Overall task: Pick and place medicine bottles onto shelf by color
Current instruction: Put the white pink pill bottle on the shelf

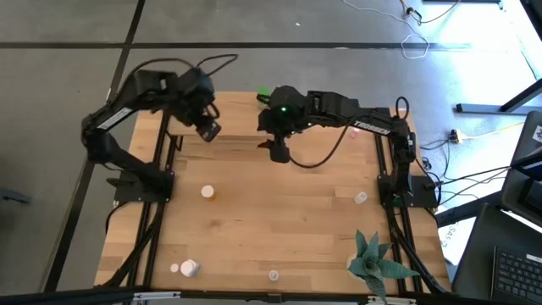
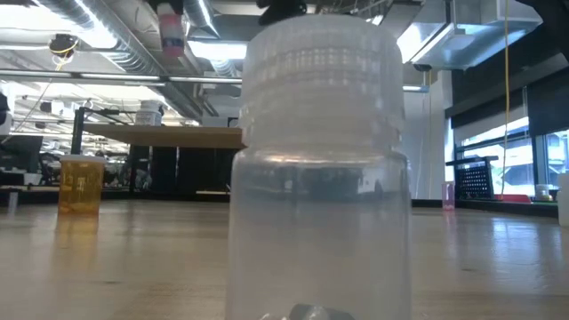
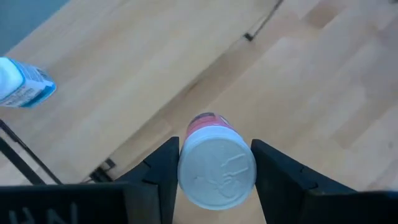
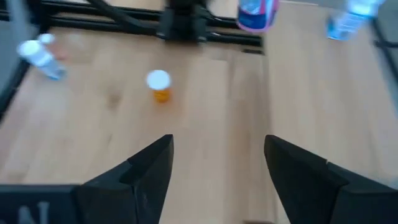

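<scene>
Wooden tabletop (image 1: 279, 212) is carrying scattered bottles; left gripper (image 3: 214, 171) is clamping a pink bottle (image 3: 214, 158) by its white cap near the shelf (image 1: 233, 127); looks light, rigid, slippery, so gripping the cap sides is working; right gripper (image 4: 217, 165) is hovering wide open, empty

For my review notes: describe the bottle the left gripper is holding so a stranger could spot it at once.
Find the left gripper over the far left part of the table. Between its fingers sits a small pink bottle with a white cap. It is the only bottle in a gripper; the rest are on the table or the shelf.
</scene>
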Robot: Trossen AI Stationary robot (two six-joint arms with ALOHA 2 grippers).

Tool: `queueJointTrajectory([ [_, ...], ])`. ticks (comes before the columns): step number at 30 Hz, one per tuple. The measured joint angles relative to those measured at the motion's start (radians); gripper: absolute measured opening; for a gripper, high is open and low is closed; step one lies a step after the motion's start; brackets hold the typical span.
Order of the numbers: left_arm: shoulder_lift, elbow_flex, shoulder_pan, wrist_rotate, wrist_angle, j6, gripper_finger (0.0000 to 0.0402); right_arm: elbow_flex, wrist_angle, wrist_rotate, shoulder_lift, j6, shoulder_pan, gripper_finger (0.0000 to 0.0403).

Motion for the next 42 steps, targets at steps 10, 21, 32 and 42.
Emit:
queueJointTrajectory([
  [10, 0.132, 0.000, 0.277, 0.072, 0.032, 0.144, 0.0156, 0.004, 0.022, 0.436, -0.058, 0.127, 0.033, 0.0252],
  [21, 0.247, 0.000, 0.415, 0.138, 0.163, 0.237, 0.0156, 0.001, 0.025, 0.406, -0.058, 0.129, 0.041, 0.0252],
  [32, 0.344, 0.000, 0.472, 0.120, 0.250, 0.326, 0.0156, 0.001, 0.025, 0.405, -0.058, 0.133, 0.041, 0.0252],
  [42, 0.382, 0.000, 0.483, 0.115, 0.312, 0.388, 0.0156, 0.000, 0.025, 0.404, -0.058, 0.133, 0.041, 0.0252],
])
